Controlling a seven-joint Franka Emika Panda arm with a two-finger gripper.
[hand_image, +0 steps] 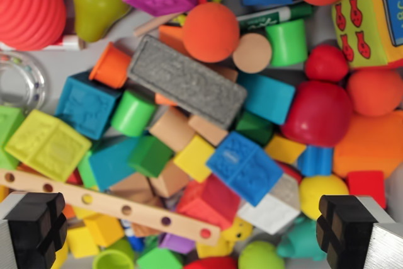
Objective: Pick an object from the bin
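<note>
In the wrist view, the pincer hangs with fingers wide apart above a heap of toys. A blue cube lies just ahead, beside a holed wooden strip and grey block.

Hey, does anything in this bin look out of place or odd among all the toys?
Mostly a jumble of bright blocks and balls. Two things stand out: a gray eraser-like pad lying askew on top of the pile, and a green-capped marker wedged between toys near the top. Nothing looks spilled or broken.
</note>
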